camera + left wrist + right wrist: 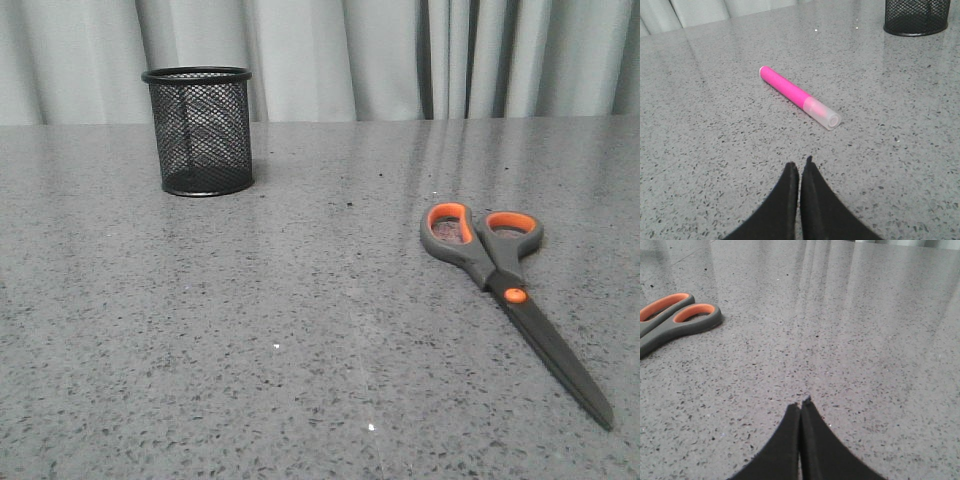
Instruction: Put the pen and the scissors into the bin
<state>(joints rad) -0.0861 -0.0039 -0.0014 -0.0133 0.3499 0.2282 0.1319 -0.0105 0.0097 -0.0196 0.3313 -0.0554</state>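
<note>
Scissors (510, 290) whole in front view; pen (799, 97) unseen there.

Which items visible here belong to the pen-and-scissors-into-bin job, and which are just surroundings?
Part of the job:
- slim bright pink pen with a clear cap, lying flat on the table
- large grey-and-orange-handled scissors, lying flat, blades closed
- black wire-mesh cylindrical bin, upright
- left end effector and right end effector, both shut, holding nothing

Just surroundings:
- grey speckled table
- pale curtain
</note>
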